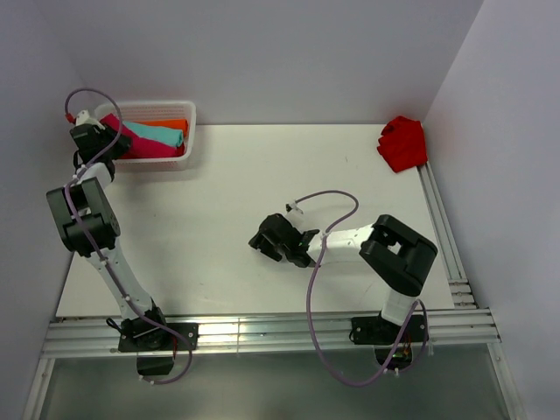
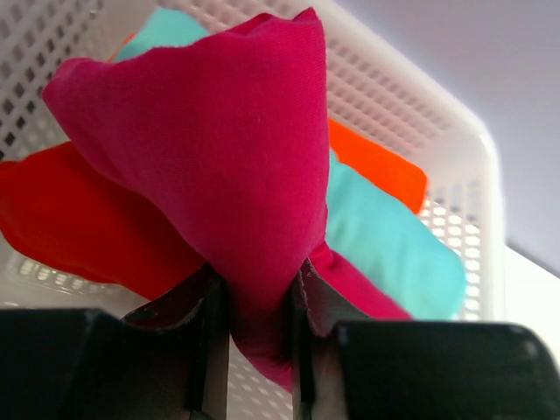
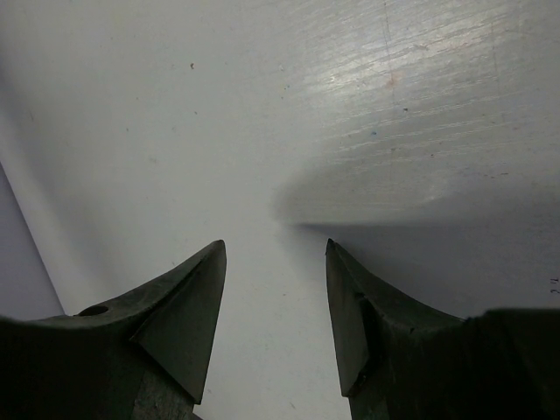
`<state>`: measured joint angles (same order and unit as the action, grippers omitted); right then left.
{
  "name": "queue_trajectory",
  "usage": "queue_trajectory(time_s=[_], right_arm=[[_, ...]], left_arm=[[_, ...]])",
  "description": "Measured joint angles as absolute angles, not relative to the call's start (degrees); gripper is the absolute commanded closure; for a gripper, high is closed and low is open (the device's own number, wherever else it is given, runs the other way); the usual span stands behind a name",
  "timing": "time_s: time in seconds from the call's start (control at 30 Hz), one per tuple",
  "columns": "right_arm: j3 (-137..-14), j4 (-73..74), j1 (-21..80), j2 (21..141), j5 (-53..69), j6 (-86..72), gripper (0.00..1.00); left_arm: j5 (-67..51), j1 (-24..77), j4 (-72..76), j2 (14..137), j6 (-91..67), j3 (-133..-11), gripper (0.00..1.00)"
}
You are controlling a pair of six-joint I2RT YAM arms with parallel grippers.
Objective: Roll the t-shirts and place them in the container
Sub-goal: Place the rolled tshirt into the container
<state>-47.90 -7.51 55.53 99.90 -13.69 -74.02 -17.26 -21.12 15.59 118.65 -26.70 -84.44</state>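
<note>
My left gripper [image 2: 254,289] is shut on the pinkish-crimson t-shirt [image 2: 210,149], rolled into a bundle and held just above the white basket [image 2: 420,96]. In the top view the gripper [image 1: 107,131] sits over the basket's left end [image 1: 157,108], with the crimson cloth [image 1: 150,150] along the front. A teal shirt [image 2: 385,236], an orange shirt [image 2: 376,166] and a scarlet shirt [image 2: 79,219] lie in the basket. Another scarlet shirt [image 1: 403,143] lies crumpled at the table's back right corner. My right gripper [image 3: 276,254] is open and empty above bare table [image 1: 262,238].
The white table [image 1: 236,184] is walled at the back and both sides. An aluminium rail [image 1: 442,227] runs along the right edge and another along the front edge [image 1: 280,331]. The right arm's purple cable [image 1: 325,199] loops over the table's middle.
</note>
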Motion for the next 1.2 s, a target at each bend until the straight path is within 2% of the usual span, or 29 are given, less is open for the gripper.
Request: queue_trajectory(time_s=[0.2, 0.23, 0.27, 0.43, 0.47, 0.67, 0.87, 0.9, 1.03, 1.2], right_arm=[[-47.9, -7.8, 55.5, 100.0, -13.2, -74.0, 0.43], [-47.9, -7.8, 55.5, 100.0, -13.1, -74.0, 0.43], [-47.9, -7.9, 55.5, 100.1, -12.9, -74.0, 0.43], [-48.9, -8.1, 55.5, 101.0, -12.3, -73.8, 0.43], [-48.9, -8.3, 55.5, 101.1, -12.2, -73.8, 0.43], [-49.6, -8.4, 55.5, 101.6, -11.1, -73.1, 0.43], [-51.3, -8.3, 55.5, 102.8, -9.7, -71.8, 0.42], [-51.5, -8.4, 55.5, 103.1, -9.5, -71.7, 0.42], [-51.9, -8.6, 55.5, 103.4, -8.5, -70.7, 0.41], [-52.3, -8.9, 55.3, 103.7, -7.1, -69.4, 0.39]], left_arm=[[-14.9, -21.2, 14.9, 121.8, -28.4, -86.9, 0.99], [-14.6, -21.2, 14.0, 122.1, -28.6, -87.7, 0.97], [-14.2, -21.2, 13.2, 122.4, -28.8, -88.3, 0.87], [-12.3, -21.1, 8.6, 123.6, -29.3, -91.5, 0.56], [-11.8, -21.0, 8.3, 123.6, -29.3, -91.8, 0.46], [-10.3, -20.8, 7.8, 123.3, -29.0, -92.9, 0.26], [-10.2, -20.8, 3.2, 122.0, -28.0, -93.9, 0.16], [-10.2, -20.8, 2.0, 121.6, -27.7, -94.0, 0.04], [-9.3, -20.8, -1.7, 120.4, -26.5, -94.8, 0.01], [-8.0, -20.7, -5.9, 119.3, -24.8, -96.7, 0.01]])
